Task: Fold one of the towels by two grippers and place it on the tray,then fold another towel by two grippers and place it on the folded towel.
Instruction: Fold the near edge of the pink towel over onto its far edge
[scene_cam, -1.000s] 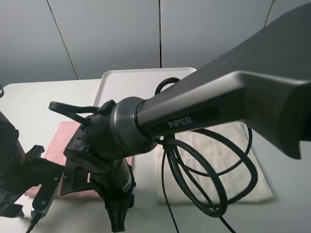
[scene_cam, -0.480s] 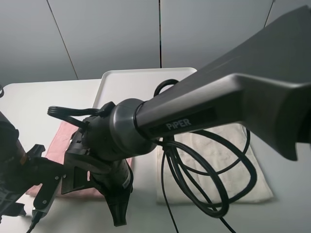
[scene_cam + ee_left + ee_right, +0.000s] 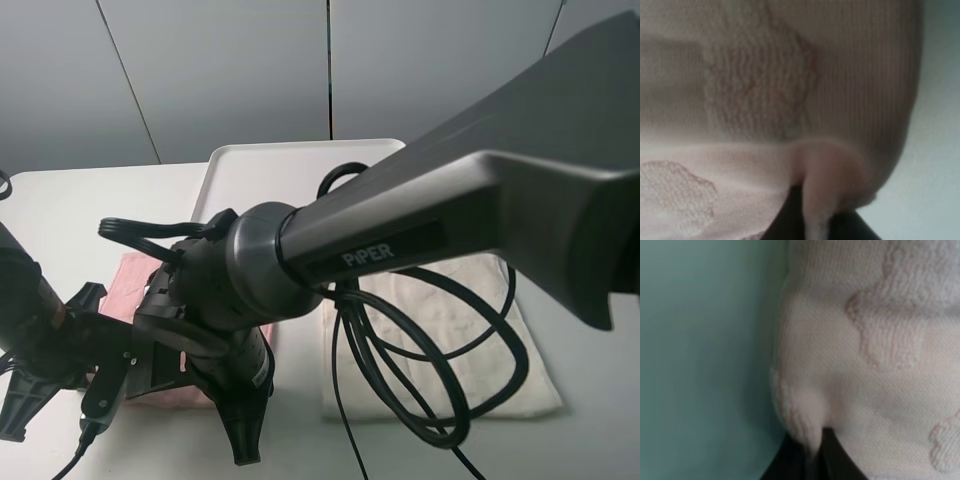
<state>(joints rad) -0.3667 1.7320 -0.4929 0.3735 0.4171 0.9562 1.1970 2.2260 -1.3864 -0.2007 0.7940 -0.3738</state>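
Observation:
The pale pink towel (image 3: 130, 277) lies flat on the table, left of centre and in front of the white tray (image 3: 290, 170); much of it is hidden behind my right arm. My right gripper (image 3: 812, 460) is shut on a pinch of cloth at one near corner of the pink towel (image 3: 875, 340). My left gripper (image 3: 817, 222) is shut on a small fold at the other near corner of the pink towel (image 3: 760, 95). The cream towel (image 3: 470, 330) lies spread out to the right, with black cables hanging over it.
My right arm (image 3: 380, 245), marked PiPER, crosses the exterior high view from upper right to lower left and blocks the middle. The left arm (image 3: 40, 330) sits low at the left edge. Grey wall panels stand behind the white table (image 3: 80, 210).
My left gripper has closed on the towel's corner and its arm has shifted slightly up and right. The right gripper has finished closing and stayed at about the same height.

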